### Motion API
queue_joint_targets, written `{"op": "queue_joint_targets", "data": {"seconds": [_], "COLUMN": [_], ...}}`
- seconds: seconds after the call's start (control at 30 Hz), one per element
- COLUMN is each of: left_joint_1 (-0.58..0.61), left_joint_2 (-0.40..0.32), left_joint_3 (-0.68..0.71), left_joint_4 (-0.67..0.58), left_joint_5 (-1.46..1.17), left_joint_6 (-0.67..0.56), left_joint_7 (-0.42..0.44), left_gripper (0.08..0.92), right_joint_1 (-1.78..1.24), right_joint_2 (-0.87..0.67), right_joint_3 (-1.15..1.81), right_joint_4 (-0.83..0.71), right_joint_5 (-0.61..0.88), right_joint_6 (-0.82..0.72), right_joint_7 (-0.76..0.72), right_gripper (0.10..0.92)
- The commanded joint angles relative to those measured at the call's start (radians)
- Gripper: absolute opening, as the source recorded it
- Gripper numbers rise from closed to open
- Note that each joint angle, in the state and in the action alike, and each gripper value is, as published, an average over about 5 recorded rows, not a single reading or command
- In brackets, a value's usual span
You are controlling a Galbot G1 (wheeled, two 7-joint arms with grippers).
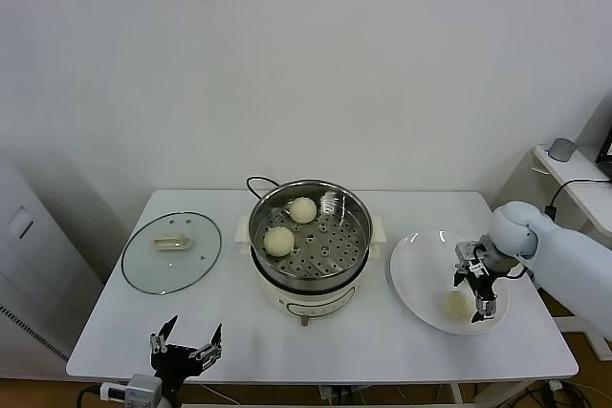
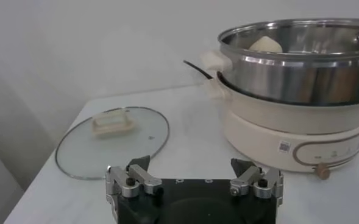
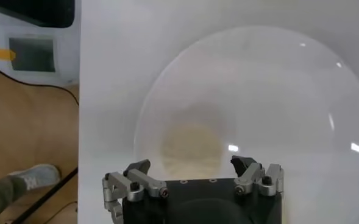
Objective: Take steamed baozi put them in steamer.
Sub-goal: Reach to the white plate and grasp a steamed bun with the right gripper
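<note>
Left gripper (image 1: 185, 348) sits lowest in the head view, at the bottom left over the near edge of the desk (image 1: 115, 322), fingers spread wide, empty and idle. Glass lid (image 1: 172, 251) lies flat at left centre. Steamer (image 1: 310, 244) stands mid-frame with two baozi in it: one (image 1: 303, 209) toward the back, one (image 1: 279, 241) nearer and to the left, just apart from each other.

Right gripper (image 1: 477, 294) hangs over the white plate (image 1: 411, 269) at right centre, fingers wide and holding nothing. One baozi (image 1: 458, 305) lies on the plate, just left of and below the fingertips in the head view; in the right wrist view it shows as a pale blur (image 3: 190, 145) directly ahead between the open fingers. No fourth bun is visible.

Judgement: the right arm is far the nearer. The bun is round, so no axis matters; the grasp turns on descending until the fingers straddle it.
</note>
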Motion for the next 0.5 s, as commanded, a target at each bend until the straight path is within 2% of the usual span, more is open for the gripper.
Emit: {"op": "queue_joint_targets", "data": {"seconds": [0.03, 0.5], "left_joint_1": [0.000, -0.007], "left_joint_2": [-0.038, -0.037], "left_joint_3": [0.000, -0.001], "left_joint_4": [0.001, 0.010], "left_joint_5": [0.005, 0.003], "left_joint_6": [-0.001, 0.000], "left_joint_7": [0.000, 0.000], "left_gripper": [0.823, 0.823], "right_joint_1": [-0.049, -0.053], "right_joint_2": [0.033, 0.043], "right_joint_3": [0.039, 0.040], "right_joint_4": [-0.025, -0.038], "right_joint_5": [-0.035, -0.047], "right_joint_6": [0.011, 0.006], "right_joint_7": [0.019, 0.026], "right_gripper": [0.823, 0.823]}}
